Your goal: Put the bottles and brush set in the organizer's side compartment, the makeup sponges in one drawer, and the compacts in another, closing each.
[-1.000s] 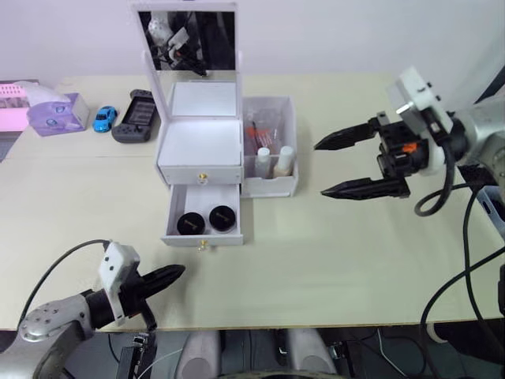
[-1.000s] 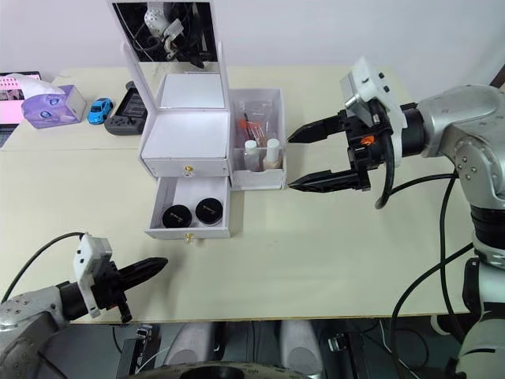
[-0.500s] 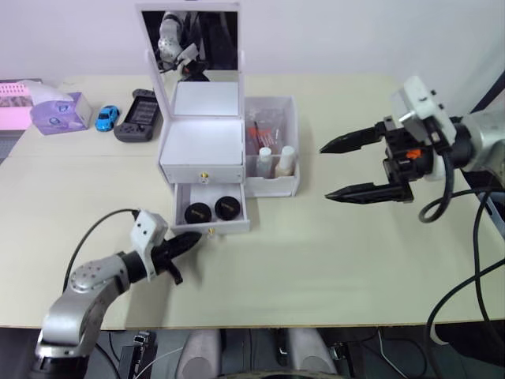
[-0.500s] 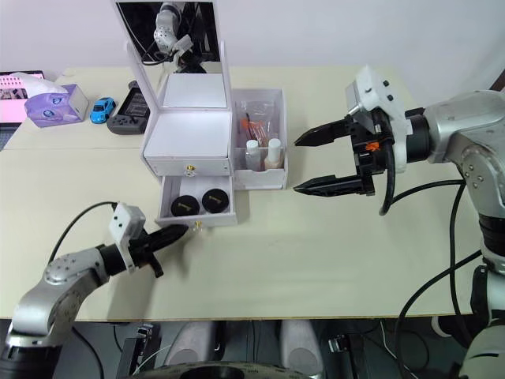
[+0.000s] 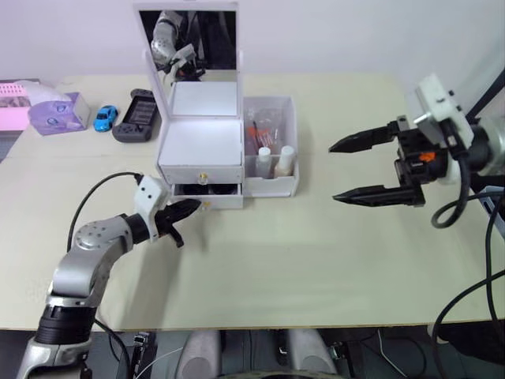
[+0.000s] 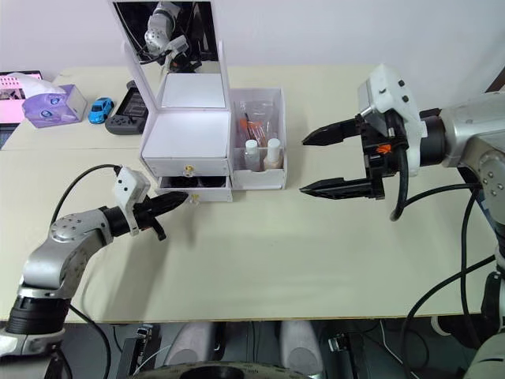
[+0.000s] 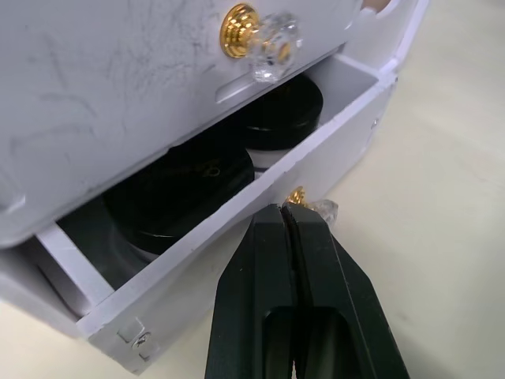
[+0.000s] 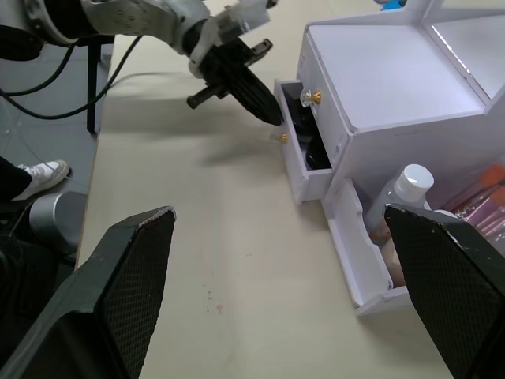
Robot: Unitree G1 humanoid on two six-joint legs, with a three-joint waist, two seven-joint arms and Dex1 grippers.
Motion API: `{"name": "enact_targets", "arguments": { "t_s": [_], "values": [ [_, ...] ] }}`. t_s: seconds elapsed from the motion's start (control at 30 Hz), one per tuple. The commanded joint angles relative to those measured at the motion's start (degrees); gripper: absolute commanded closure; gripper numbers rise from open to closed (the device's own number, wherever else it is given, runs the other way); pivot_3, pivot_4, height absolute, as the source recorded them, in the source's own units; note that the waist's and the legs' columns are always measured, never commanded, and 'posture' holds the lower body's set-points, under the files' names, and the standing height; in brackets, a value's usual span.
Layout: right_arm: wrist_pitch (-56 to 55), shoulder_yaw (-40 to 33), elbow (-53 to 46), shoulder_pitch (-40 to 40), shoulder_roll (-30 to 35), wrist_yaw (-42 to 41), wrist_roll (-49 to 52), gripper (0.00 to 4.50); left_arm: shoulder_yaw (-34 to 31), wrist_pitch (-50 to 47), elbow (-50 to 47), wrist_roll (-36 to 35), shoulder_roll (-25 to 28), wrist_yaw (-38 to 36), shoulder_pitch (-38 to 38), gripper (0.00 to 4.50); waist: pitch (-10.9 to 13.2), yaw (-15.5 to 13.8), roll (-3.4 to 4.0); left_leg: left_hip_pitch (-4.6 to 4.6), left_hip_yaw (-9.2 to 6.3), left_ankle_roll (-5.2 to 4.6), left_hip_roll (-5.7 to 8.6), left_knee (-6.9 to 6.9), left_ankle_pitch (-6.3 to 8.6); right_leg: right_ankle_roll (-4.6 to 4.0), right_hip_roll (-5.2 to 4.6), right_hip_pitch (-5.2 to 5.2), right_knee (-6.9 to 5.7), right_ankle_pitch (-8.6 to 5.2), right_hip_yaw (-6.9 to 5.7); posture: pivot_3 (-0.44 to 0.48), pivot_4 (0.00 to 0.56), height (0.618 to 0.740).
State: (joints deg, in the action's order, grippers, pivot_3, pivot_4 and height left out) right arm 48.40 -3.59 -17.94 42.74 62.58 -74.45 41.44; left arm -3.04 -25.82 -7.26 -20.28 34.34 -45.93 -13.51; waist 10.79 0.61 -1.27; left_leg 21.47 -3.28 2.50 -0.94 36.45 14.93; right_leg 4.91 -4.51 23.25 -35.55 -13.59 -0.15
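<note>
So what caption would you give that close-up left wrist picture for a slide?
Shut left end effector pressing the lower drawer, holding two black compacts, nearly closed.

Surface [image 5: 300, 253]: pale beige, matte, seam across left part | Wall [image 5: 331, 31]: plain white, behind far edge | Floor [image 8: 47, 118]: grey | Light: even, soft shadows

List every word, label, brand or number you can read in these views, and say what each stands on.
None can be read.
Purple-and-white box: print too small to read.
Pink item behind it: markings blurred.
Black compacts in the lower drawer: faint mark on a lid, not readable.
Bottles: no label legible.
</note>
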Motion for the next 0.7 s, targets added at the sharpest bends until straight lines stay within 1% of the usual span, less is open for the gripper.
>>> {"name": "enact_targets", "arguments": {
  "t_s": [0.03,0.2,0.3,0.47,0.7],
  "values": [
    [-0.7,-2.1,-0.7,0.8,1.2,0.3,0.2,0.00,0.4,2.7,2.0,2.0,0.7,-0.2,-3.1,4.47,0.0,0.0,0.00,0.00,0.00,0.00,0.00,0.00,0.00,0.00,0.00,0.00,0.01,0.00,0.00,0.000,0.150,0.740],
    [-1.1,-1.4,-0.2,1.5,1.0,1.1,-0.4,0.00,1.5,3.8,3.6,2.9,0.2,-0.8,-4.0,4.47,0.0,0.2,0.00,-0.01,0.01,0.00,0.00,-0.11,0.00,0.03,0.00,0.01,0.08,0.01,0.01,0.000,0.150,0.740],
    [1.7,-0.5,-2.9,3.1,-0.3,3.9,0.9,0.00,1.9,4.2,4.5,3.5,0.3,-0.6,-5.0,4.47,0.0,0.1,0.01,0.00,0.01,0.00,0.00,-0.19,0.00,0.18,0.00,0.07,0.09,0.09,0.00,0.000,0.150,0.740],
    [2.9,-0.8,-4.3,2.7,-0.4,5.4,1.9,0.00,1.7,4.1,5.2,4.0,0.5,-0.5,-6.9,4.47,0.0,-0.1,0.01,0.03,-0.01,0.00,0.00,-0.18,0.00,0.19,0.00,0.06,0.12,0.09,0.00,0.000,0.150,0.740],
    [3.0,-1.5,-4.2,2.3,-0.4,6.8,2.3,0.00,2.3,4.7,7.1,4.3,-1.0,-0.3,-8.8,4.47,0.0,-0.2,0.00,0.04,-0.01,0.00,0.02,-0.12,-0.01,0.16,-0.02,0.04,0.12,0.08,0.00,0.000,0.150,0.740]
  ]
}}
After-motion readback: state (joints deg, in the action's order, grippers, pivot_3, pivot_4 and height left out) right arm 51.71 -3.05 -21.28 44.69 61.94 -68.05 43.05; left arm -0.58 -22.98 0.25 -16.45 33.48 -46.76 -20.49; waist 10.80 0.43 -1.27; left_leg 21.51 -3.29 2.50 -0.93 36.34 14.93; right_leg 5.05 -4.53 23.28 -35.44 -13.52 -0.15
